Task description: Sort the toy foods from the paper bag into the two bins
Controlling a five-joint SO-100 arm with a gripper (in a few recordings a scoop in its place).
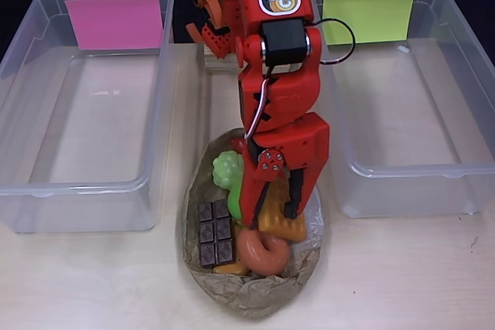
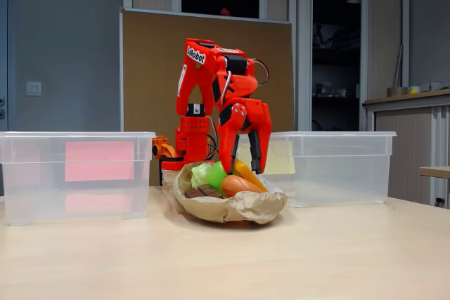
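— Pale wood counter (image 1: 93,284), a brown board and dark glass behind it in the fixed view. Where do things stand?

— Two clear bins flank the arm: the bin with the pink label (image 1: 81,106) on the overhead view's left, the bin with the yellow-green label (image 1: 410,98) on its right. Neither appears to hold a toy. Between them, nearer the camera, lies the paper bag (image 1: 255,295), crumpled flat into an oval nest, with the toy foods heaped in it.

— And the claw?

— The claw (image 1: 272,205) hangs nose-down over the heap with its two fingers apart, clamped on nothing. The fixed view shows its tips (image 2: 243,166) just above the pile.

— Which piece lies under it?

— The orange waffle (image 1: 283,223) sits right below the spread fingers (partly hidden by them). The green ball (image 1: 230,183) and pale grapes (image 1: 225,165) lie just to the overhead view's left of the claw, the chocolate bar (image 1: 215,232) further left, and the round orange-brown donut (image 1: 264,253) towards the camera.

— So the coming move turns on what?

— Probably on how the fingers close. The waffle's long axis seems to run towards the overhead view's lower right, across the line joining the fingers, so closing should catch its narrow width. The ball crowding one finger could get nudged.
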